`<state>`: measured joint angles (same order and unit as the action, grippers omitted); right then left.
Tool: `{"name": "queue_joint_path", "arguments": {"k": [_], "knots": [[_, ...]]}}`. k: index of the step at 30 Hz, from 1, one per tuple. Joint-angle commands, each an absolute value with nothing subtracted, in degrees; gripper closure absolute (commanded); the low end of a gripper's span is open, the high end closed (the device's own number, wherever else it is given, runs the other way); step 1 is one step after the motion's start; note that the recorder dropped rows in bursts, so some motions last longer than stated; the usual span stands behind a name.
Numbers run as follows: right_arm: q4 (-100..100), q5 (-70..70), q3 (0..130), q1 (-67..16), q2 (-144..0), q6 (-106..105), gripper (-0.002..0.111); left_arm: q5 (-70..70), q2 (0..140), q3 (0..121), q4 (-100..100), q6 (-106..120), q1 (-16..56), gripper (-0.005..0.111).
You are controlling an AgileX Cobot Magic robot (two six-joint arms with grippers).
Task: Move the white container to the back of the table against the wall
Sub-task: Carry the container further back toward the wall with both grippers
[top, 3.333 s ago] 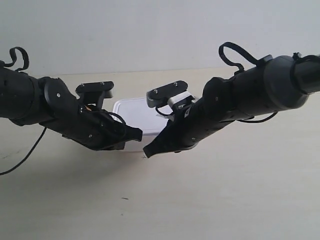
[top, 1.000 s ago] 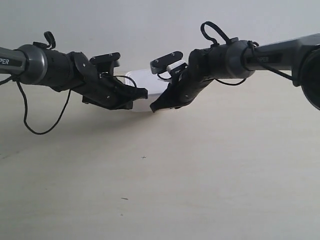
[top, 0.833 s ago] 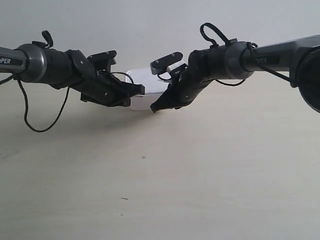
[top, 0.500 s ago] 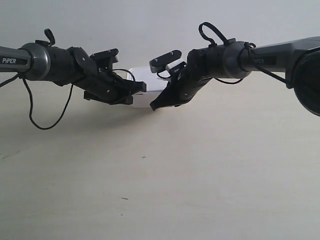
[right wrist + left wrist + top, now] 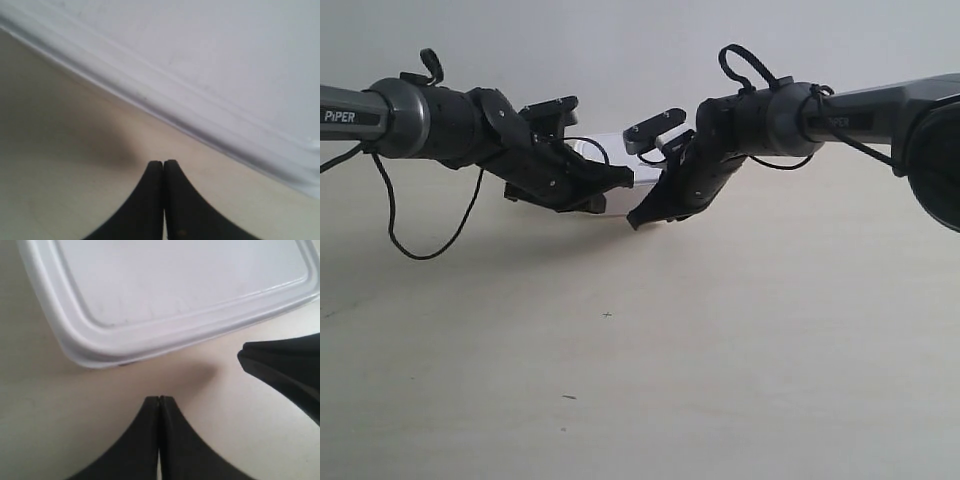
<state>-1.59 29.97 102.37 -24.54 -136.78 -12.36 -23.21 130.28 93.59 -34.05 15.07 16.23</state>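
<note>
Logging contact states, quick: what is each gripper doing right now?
Left gripper: closed, empty, short of the shallow white lidded plastic container.
Right gripper: closed, empty.

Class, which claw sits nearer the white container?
Right, narrowly. The right claw is shut just short of the white container; the left claw is shut near its corner, across a slightly wider strip of table.

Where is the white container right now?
In the exterior view, the white container sits centre, far back on the table near the wall, with the shut left gripper and right gripper close beside it.
</note>
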Motion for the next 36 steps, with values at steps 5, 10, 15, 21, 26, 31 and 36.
{"name": "queue_joint_path", "arguments": {"k": [5, 10, 15, 21, 26, 31, 36], "knots": [[2.98, 27.92, 102.86, -24.19, -135.68, -7.50, 0.108, -19.20, 131.93, 94.59, -35.02, 16.13, 15.97, 0.107], [4.48, 25.21, 102.86, -24.19, -135.68, -7.36, 0.108, -20.33, 133.70, 96.99, -35.02, 16.28, 15.97, 0.107], [4.83, 24.07, 102.86, -24.19, -135.68, -7.36, 0.108, -19.38, 133.92, 98.07, -35.02, 16.28, 15.88, 0.107], [6.63, 21.60, 102.86, -24.19, -135.68, -6.86, 0.108, -19.51, 135.20, 100.95, -35.02, 16.28, 15.48, 0.107], [6.90, 20.43, 102.86, -23.53, -135.79, -6.86, 0.108, -20.55, 136.60, 103.38, -35.02, 16.28, 14.98, 0.107], [6.81, 19.34, 103.25, -22.69, -135.94, -6.86, 0.108, -20.63, 136.98, 104.44, -35.02, 16.28, 14.88, 0.107], [6.38, 20.11, 105.81, -22.57, -137.16, -6.86, 0.108, -20.82, 137.06, 104.56, -35.02, 16.28, 14.60, 0.107]]}}
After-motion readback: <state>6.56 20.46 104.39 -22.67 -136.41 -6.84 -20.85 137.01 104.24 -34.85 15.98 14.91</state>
